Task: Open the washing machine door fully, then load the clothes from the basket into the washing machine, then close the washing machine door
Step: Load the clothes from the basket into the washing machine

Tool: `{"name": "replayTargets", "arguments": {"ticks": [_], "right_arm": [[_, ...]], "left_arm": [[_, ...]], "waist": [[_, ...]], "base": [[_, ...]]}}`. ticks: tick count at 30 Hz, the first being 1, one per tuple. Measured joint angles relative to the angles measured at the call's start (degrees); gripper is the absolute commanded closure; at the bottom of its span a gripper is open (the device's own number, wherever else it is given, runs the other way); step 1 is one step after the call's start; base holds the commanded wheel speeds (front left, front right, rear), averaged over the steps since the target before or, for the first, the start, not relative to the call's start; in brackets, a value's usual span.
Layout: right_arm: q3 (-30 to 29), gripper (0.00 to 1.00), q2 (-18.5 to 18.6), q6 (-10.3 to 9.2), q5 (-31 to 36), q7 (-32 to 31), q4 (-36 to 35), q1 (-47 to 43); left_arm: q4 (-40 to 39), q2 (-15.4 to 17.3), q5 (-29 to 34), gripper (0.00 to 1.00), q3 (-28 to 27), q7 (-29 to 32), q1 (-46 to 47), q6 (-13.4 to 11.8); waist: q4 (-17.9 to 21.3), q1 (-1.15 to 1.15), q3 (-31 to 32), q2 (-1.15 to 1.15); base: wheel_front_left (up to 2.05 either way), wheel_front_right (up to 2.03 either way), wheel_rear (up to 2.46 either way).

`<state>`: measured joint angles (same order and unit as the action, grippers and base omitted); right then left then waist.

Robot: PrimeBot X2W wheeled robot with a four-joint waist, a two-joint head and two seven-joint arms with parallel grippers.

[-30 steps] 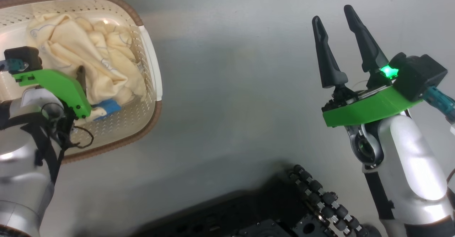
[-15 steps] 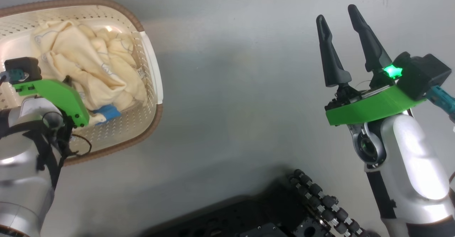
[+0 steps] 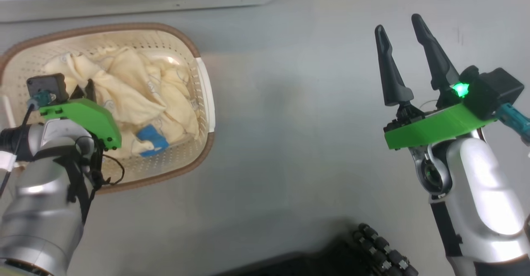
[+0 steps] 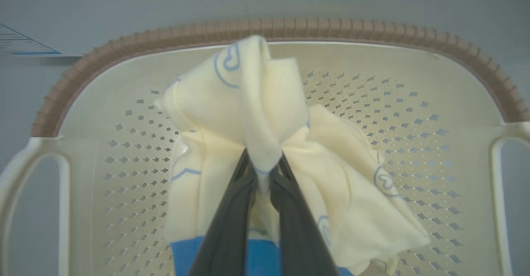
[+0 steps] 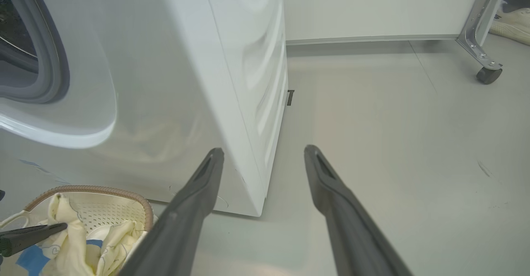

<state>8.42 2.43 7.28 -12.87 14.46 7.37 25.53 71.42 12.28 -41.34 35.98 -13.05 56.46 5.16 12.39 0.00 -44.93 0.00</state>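
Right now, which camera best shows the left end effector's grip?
Left wrist view: the left end effector pinches the clothes close up. The head view mostly hides the pinch; the right wrist view shows it small.

A grey floor (image 5: 393,143) is seen, smooth and faintly glossy, with a few short dark scuffs (image 5: 482,169) marked on it in the right wrist view. At the far side a white panel is held just above it, along whose foot a pale edge is run. At the upper right a slanted metal leg (image 5: 482,23) is carried on a small dark caster (image 5: 488,75), and just beyond it a pale shoe (image 5: 511,19) is partly seen. In the left wrist view, a pale sheet with thin blue lines (image 4: 20,44) is laid flat on the floor.
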Motion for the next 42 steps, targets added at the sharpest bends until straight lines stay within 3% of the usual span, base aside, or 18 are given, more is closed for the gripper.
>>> {"name": "replayTargets", "arguments": {"ticks": [6, 20, 32, 42], "right_arm": [[-1.24, 0.0, 0.0, 0.0, 1.14, 0.0, 1.48, -3.18], [-3.13, 0.0, 0.0, 0.0, 3.45, 0.0, 5.05, -9.96], [-4.03, 0.0, 0.0, 0.0, 4.41, -0.62, 6.46, -16.0], [-4.52, 0.0, -0.01, 0.0, 4.9, -2.19, 5.48, -20.01]], "left_arm": [[-2.76, -0.33, 0.82, 1.0, -0.52, -1.12, -2.55, -1.99], [-25.09, 1.87, 8.76, 1.0, -9.36, -1.13, -18.08, -9.25], [-39.58, 3.88, 14.57, 1.0, -13.89, -1.14, -31.04, -13.13], [-47.35, 5.3, 15.27, 1.0, -14.47, -1.03, -38.84, -16.07]], "waist": [[-1.46, 0.0, 5.21, 0.0], [-4.11, 0.0, 18.41, 0.0], [-5.59, -0.01, 29.7, 0.0], [-6.97, -0.01, 36.78, 0.0]], "base": [[0.0, 0.0, 0.0], [0.0, 0.0, 0.0], [0.0, 0.0, 0.0], [0.0, 0.0, 0.0]]}}
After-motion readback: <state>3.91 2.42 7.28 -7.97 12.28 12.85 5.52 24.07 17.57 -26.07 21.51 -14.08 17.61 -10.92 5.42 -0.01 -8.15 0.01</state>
